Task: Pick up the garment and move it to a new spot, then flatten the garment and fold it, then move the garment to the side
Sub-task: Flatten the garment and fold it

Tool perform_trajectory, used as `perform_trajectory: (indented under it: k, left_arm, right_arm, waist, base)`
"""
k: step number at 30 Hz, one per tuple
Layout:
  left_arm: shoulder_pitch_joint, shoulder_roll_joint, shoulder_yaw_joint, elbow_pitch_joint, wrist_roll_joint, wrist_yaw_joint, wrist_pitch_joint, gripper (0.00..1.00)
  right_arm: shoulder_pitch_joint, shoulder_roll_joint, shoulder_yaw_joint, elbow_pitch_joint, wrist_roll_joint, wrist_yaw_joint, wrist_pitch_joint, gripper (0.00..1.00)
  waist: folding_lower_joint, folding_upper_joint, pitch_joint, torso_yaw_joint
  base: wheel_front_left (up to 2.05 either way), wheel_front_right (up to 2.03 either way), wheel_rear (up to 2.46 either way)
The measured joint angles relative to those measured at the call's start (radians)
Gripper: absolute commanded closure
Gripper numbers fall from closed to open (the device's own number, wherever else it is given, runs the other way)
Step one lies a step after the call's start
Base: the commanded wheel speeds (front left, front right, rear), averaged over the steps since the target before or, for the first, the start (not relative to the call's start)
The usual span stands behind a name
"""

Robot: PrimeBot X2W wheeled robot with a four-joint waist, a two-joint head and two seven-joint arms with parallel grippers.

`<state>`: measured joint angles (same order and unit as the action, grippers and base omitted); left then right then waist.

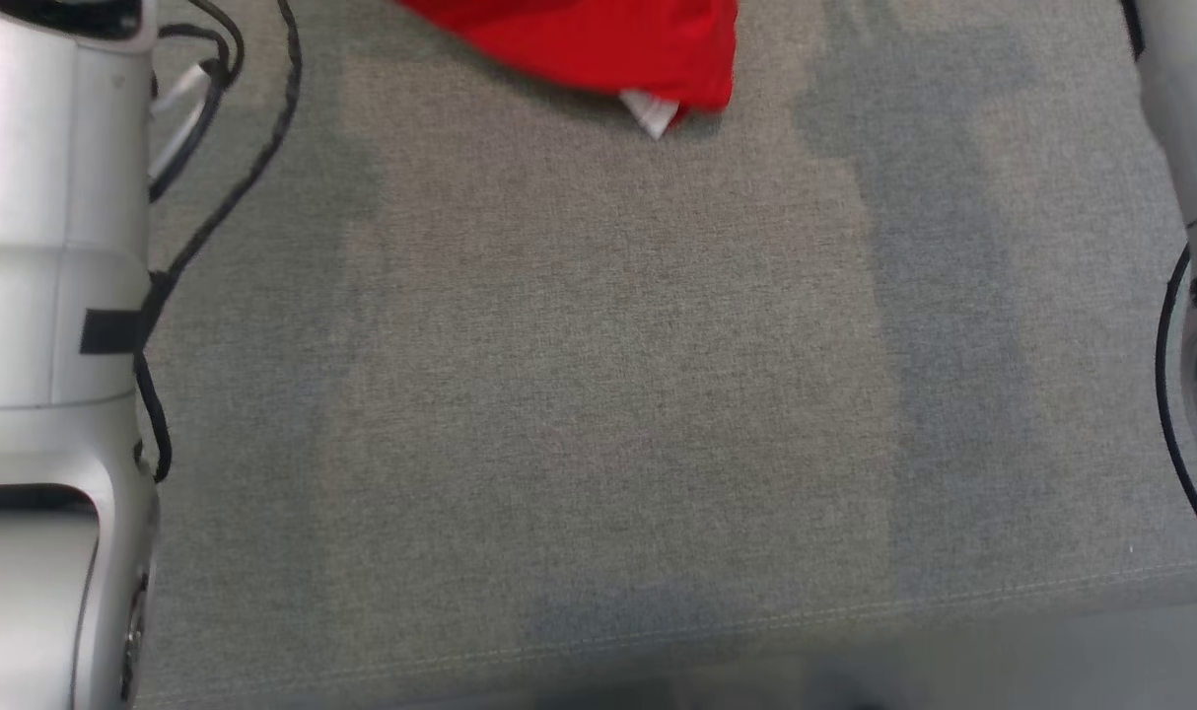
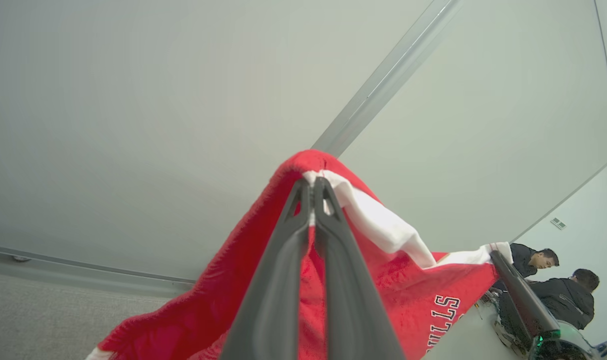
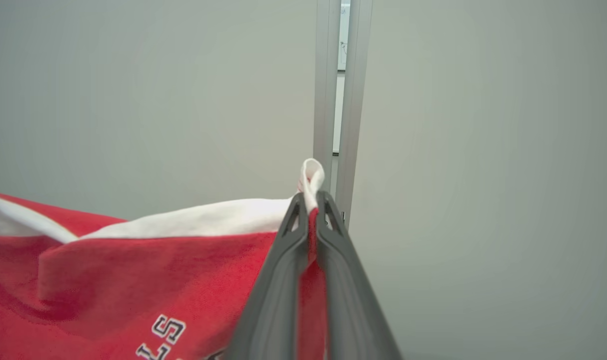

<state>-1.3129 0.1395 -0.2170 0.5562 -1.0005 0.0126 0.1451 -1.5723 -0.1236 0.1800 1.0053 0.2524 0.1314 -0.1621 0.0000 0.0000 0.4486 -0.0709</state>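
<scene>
On the grey cloth-covered worktop (image 1: 598, 394) in the head view, only the lowest part of the red garment (image 1: 598, 39) shows. It hangs in at the top edge, with a small white corner at its bottom. A pale left forearm (image 1: 56, 247) rises along the left edge with a black cable (image 1: 224, 207) looping beside it. A pale right forearm (image 1: 1190, 148) stands at the right edge.

In the left wrist view, the left claw (image 2: 312, 184) is pinched fully together on a top corner of the garment, where red cloth meets a white band (image 2: 378, 220). The cloth drapes down on both sides of the dark fingers, and black-edged white letters (image 2: 443, 320) show at the lower right. Farther right, the right claw (image 2: 494, 254) grips the garment's other top corner. Two people (image 2: 566, 290) are behind it, in front of a pale wall (image 2: 133, 125).

In the right wrist view, the right claw (image 3: 311, 199) is likewise clamped tight on the white band, a small loop of which sticks up past the fingertips. The red cloth stretches away to the left, lifted clear in front of the wall and a metal frame (image 3: 341, 100).
</scene>
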Motion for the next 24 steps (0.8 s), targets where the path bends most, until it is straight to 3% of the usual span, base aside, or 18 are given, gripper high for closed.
perform_trajectory:
  k: [6, 12, 18, 24]
  left_arm:
    - [-0.103, 0.005, 0.061, -0.024, -0.045, -0.101, -0.094, 1.00]
    - [-0.120, 0.006, 0.065, -0.077, -0.077, -0.136, -0.166, 1.00]
    - [0.041, 0.021, -0.049, -0.120, -0.055, -0.140, -0.188, 1.00]
    - [0.278, 0.048, -0.156, -0.177, -0.055, -0.140, -0.263, 1.00]
  right_arm:
    - [-0.120, -0.005, -0.084, -0.012, -0.130, 0.000, -0.091, 1.00]
    - [-0.110, 0.008, -0.128, -0.181, -0.257, 0.000, -0.100, 1.00]
    - [0.038, -0.013, -0.007, -0.207, -0.282, 0.000, -0.100, 1.00]
    - [0.200, -0.088, 0.129, -0.295, -0.202, 0.000, -0.100, 1.00]
  waist:
    - [0.0001, 0.0000, 0.069, -0.040]
    - [0.0000, 0.0000, 0.116, -0.064]
    - [0.0002, 0.0000, 0.135, -0.057]
    - [0.0001, 0.0000, 0.098, -0.041]
  base:
    - [0.00, 0.00, 0.00]
    - [0.00, 0.00, 0.00]
    - [0.00, 0.00, 0.00]
    - [0.00, 0.00, 0.00]
